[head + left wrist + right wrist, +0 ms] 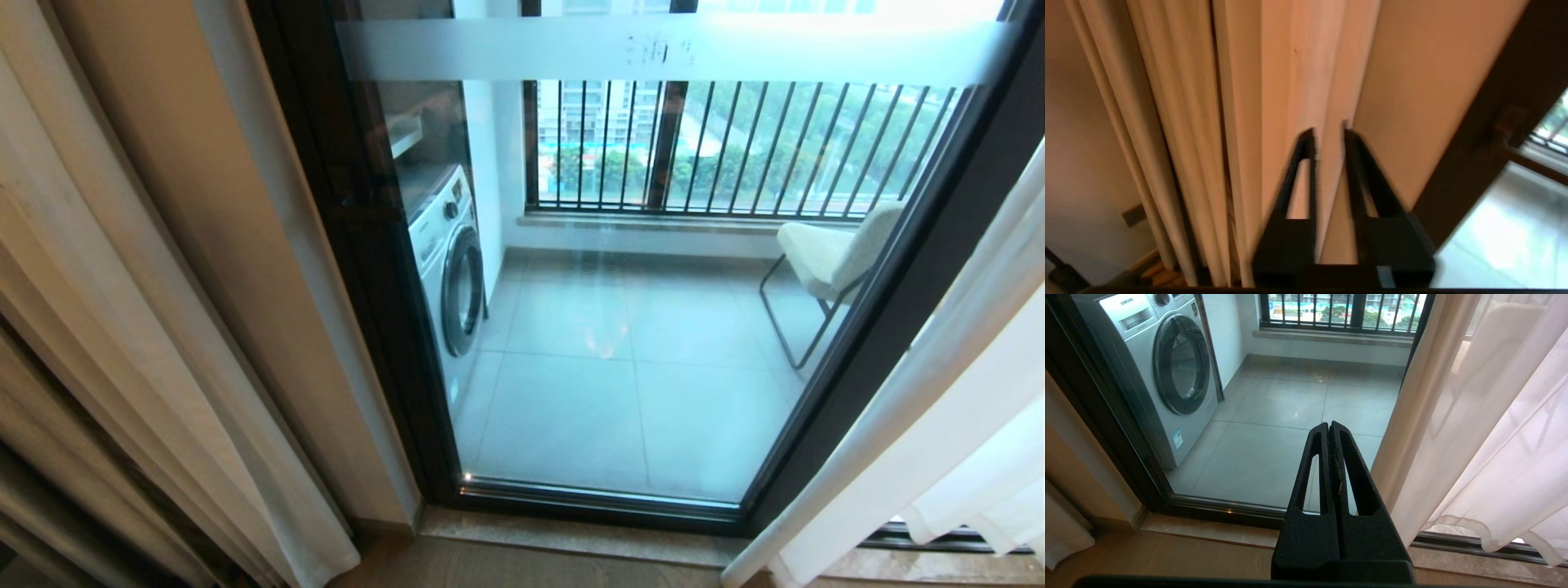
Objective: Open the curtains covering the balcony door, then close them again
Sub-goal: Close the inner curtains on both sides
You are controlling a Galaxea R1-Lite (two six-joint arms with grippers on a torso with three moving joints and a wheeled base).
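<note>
Left wrist view: the left gripper (1329, 134) is seen with its black fingers slightly apart, a fold edge of the thick beige drapes (1298, 81) between them; whether it is touched cannot be told. The right gripper (1329, 426) is pressed together on nothing, pointed at the black-framed glass balcony door (620, 327). The sheer white pleated curtains (955, 408) are gathered at the right, the glass uncovered. A white washing machine (447, 253) and a pale chair (833, 253) are seen beyond.

Left hand (1329, 134) is up, black fingers (1302, 163) parted by a narrow gap — slightly open. Right hand (1328, 426) points straight forward, fingers pressed together — closed, empty.
</note>
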